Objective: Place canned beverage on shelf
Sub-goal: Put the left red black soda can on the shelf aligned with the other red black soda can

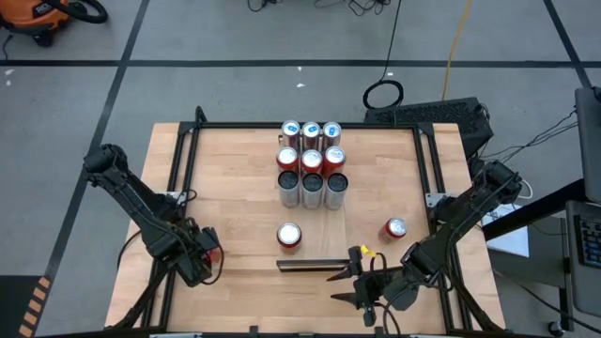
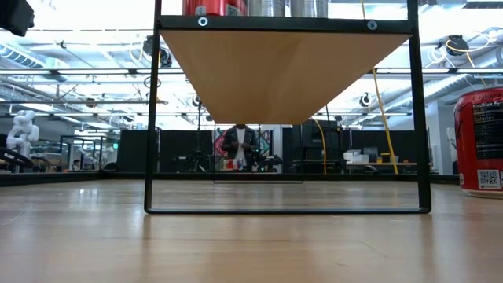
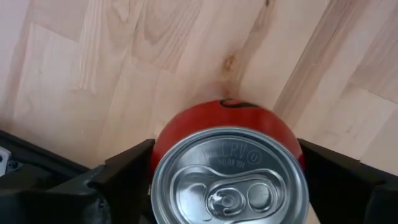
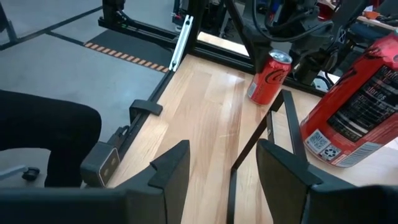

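Straddling a red can (image 3: pixel 230 168) at the table's near-left edge, the left gripper (image 1: pixel 208 253) is standing wide, not yet clamped. Centring before squeezing is advisable. The right gripper (image 4: pixel 221 165) is waiting empty, part-open, near the shelf (image 2: pixel 283 67).

Honestly a lot was cut off. In the low view the shelf (image 2: pixel 283 71) showed only its underside, and the cans on top (image 2: pixel 255 7) were chopped by the upper edge, so labels were unreadable. A red can (image 2: pixel 479 141) ran off the right edge. In the left wrist view the red can (image 3: pixel 230 174) lost its lower half to the frame. The person (image 2: pixel 238 147) in the background was too small to make out.
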Robot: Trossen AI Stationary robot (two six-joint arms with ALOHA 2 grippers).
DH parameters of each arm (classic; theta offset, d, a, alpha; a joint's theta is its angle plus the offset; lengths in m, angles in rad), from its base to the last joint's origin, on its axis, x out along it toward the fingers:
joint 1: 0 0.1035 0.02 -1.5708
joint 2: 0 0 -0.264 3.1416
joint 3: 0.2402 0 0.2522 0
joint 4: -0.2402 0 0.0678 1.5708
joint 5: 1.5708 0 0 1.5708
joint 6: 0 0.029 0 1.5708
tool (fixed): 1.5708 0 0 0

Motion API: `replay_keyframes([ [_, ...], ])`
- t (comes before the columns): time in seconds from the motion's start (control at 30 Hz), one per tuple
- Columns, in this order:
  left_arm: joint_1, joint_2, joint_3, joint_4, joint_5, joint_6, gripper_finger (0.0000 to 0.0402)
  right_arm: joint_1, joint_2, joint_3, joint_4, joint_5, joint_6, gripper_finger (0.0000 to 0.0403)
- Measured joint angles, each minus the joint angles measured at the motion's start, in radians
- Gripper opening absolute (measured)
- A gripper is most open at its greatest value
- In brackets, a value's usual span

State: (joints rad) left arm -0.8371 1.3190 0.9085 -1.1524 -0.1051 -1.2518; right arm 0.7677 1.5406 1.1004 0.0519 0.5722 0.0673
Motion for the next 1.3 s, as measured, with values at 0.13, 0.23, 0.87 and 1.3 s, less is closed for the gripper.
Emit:
replay_keyframes([
  [0.13,0.000,0.000,0.000,0.000,0.000,0.001,0.0310,0.000,0.000,0.000,0.016,0.001,0.000,0.0160],
  [0.23,0.000,-0.001,0.001,-0.001,0.000,0.001,0.0284,0.000,0.000,0.000,0.034,0.001,-0.001,0.0160],
  [0.87,0.039,0.000,0.281,-0.011,-0.016,0.185,0.0292,-0.009,0.079,0.000,0.348,0.004,-0.141,0.0160],
  [1.3,0.040,-0.001,0.497,0.077,-0.272,0.307,0.0292,-0.023,0.249,0.007,0.729,0.173,-0.419,0.0212],
])
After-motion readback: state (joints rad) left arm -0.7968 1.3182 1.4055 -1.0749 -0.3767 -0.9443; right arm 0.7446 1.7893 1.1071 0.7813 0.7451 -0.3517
